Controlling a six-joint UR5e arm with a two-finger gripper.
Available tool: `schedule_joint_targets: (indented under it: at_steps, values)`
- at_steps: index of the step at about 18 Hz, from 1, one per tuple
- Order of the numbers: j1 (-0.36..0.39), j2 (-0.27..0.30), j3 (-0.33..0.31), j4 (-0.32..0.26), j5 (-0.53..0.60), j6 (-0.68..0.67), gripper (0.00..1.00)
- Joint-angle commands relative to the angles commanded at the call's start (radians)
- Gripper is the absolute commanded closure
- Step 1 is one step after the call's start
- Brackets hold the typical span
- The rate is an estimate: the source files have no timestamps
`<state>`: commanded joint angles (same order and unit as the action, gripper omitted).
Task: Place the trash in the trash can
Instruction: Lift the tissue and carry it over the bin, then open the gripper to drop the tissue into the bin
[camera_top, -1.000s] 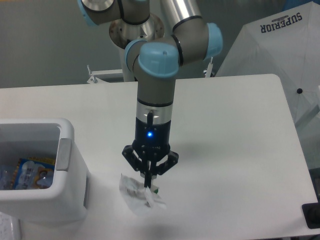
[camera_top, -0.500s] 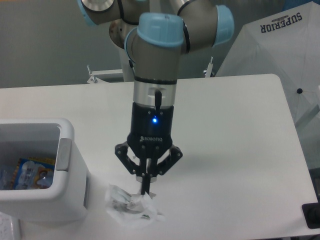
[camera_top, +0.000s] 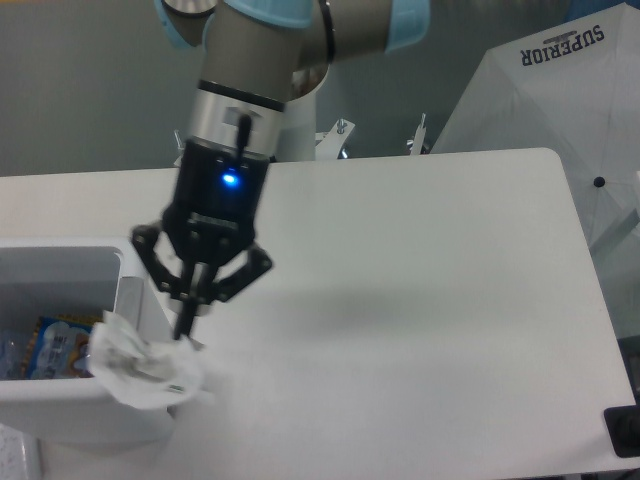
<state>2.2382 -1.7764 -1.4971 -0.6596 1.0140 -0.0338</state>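
My gripper (camera_top: 186, 326) is shut on the crumpled clear-white wrapper (camera_top: 140, 362) and holds it in the air over the right rim of the white trash can (camera_top: 60, 395) at the lower left. The wrapper hangs below the fingertips and overlaps the bin's right wall and its grey tab (camera_top: 128, 295). Inside the bin I see a colourful orange-blue snack packet (camera_top: 55, 345) and a bit of clear plastic at the far left, which may be the crushed bottle (camera_top: 8, 352).
The white table (camera_top: 420, 300) stretches to the right. A white umbrella-like cover marked SUPERIOR (camera_top: 565, 90) stands beyond the table's right back corner. A dark object (camera_top: 625, 430) sits at the lower right edge.
The gripper has lifted the wrapper off the table and carried it left, from the table's front middle to above the bin's right rim.
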Motion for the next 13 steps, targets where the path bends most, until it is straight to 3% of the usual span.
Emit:
schedule_joint_targets:
  at_steps: [5, 9, 11, 12, 13]
  values:
    - [-0.058, 0.003, -0.038, -0.002, -0.003, 0.046, 0.88]
    - [-0.089, 0.073, -0.184, -0.002, -0.002, 0.165, 0.88]
    - [-0.091, 0.092, -0.227, 0.000, -0.002, 0.233, 0.75]
    - [-0.091, 0.092, -0.224, 0.000, -0.002, 0.233, 0.73]
    - [-0.091, 0.091, -0.218, 0.000, -0.002, 0.235, 0.64]
